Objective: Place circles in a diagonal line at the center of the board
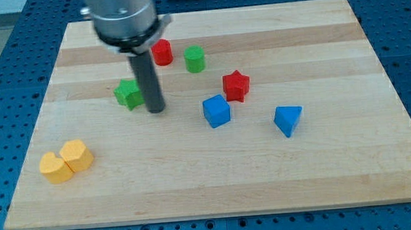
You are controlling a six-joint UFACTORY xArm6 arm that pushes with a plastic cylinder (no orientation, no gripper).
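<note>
A red circle block (162, 53) and a green circle block (195, 59) stand near the view's top centre of the wooden board (217, 179). My tip (156, 108) rests on the board just right of a green star block (128, 93), below and left of the red circle. The rod rises from the tip to the arm's grey body at the view's top.
A red star block (236, 85) and a blue cube (217, 110) sit right of my tip. A blue triangular block (288, 119) lies further right. Two yellow blocks (66, 161) sit together at the view's lower left.
</note>
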